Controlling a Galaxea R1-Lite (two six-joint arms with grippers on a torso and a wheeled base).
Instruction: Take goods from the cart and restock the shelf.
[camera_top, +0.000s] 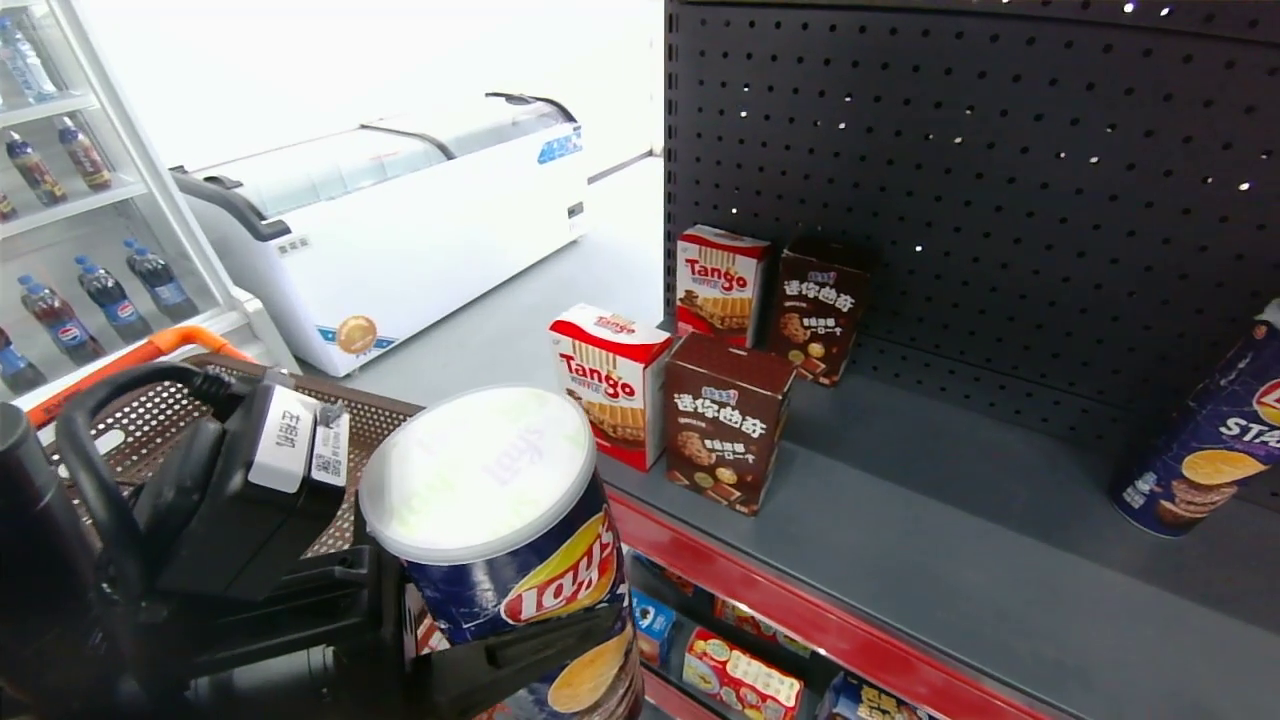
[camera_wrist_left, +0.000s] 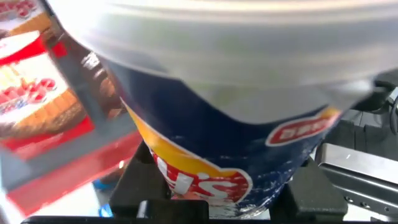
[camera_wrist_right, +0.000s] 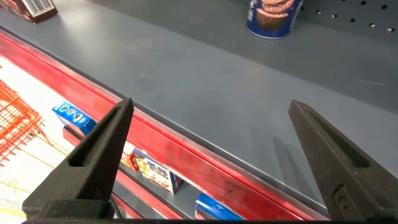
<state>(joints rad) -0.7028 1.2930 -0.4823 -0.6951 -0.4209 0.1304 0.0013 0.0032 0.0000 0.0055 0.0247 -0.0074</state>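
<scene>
Chips can held in the left hand, not yet on the shelf.
It is best to keep it upright, pass it over the red shelf edge and set it flat on the bare part to the right of the brown cookie box; the right hand is wide open.

Held can: base cut by the head view's lower edge; lower wall partly covered by the left claw; blurred in the left wrist view, lid cut off.
Far can: right side cut by the edge; top cut off in the right wrist view.
Cart: mostly behind the left arm.
Lower packs: partly under the shelf lip, too small to tell.
Right claw: finger bases cut by the lower edge.
</scene>
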